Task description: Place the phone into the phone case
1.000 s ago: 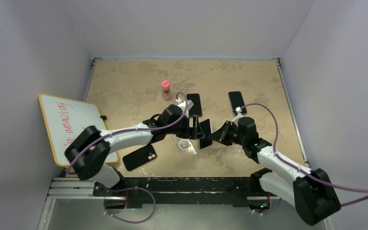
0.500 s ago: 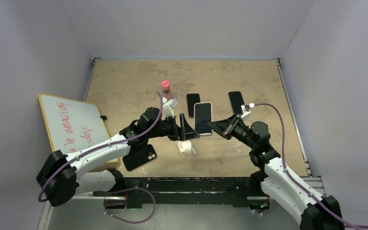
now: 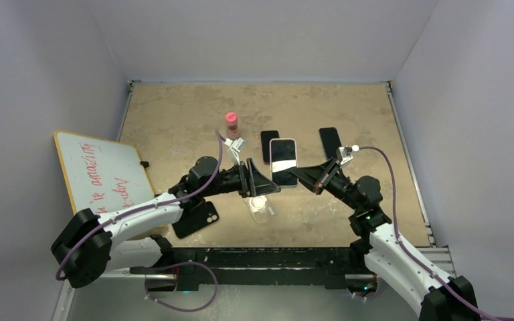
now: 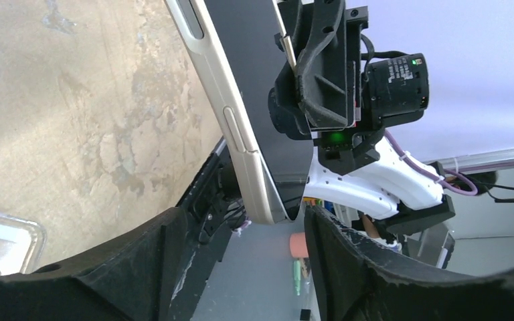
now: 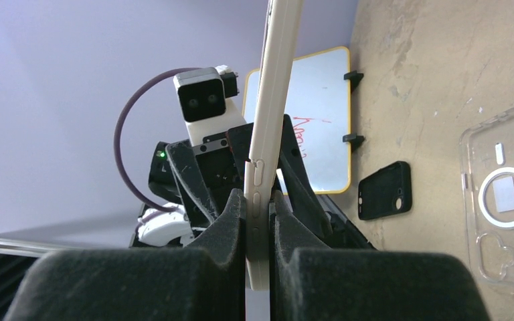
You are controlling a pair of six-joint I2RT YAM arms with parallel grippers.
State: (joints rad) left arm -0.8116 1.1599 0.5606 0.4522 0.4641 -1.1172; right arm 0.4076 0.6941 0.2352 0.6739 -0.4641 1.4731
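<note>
The phone point(image 3: 283, 162), cream-edged with a dark screen, is held in the air by my right gripper point(image 3: 299, 176), which is shut on its lower edge. The right wrist view shows the pads point(image 5: 231, 217) clamped on the phone's point(image 5: 268, 134) thin side. My left gripper point(image 3: 262, 182) is open beside the phone. In the left wrist view the phone's point(image 4: 241, 120) corner lies between the open fingers point(image 4: 160, 241) without contact. The clear phone case point(image 3: 261, 207) lies flat on the table below, and also shows in the right wrist view point(image 5: 505, 200).
A black case point(image 3: 196, 219) lies front left. A whiteboard point(image 3: 100, 174) leans over the table's left edge. A pink-capped bottle point(image 3: 231, 124) stands at the back. Two dark phones point(image 3: 268, 144) point(image 3: 330, 142) lie flat behind the grippers.
The right gripper has lifted the phone up and back, turning its screen upward. The left arm has risen, its gripper open beside the phone.
</note>
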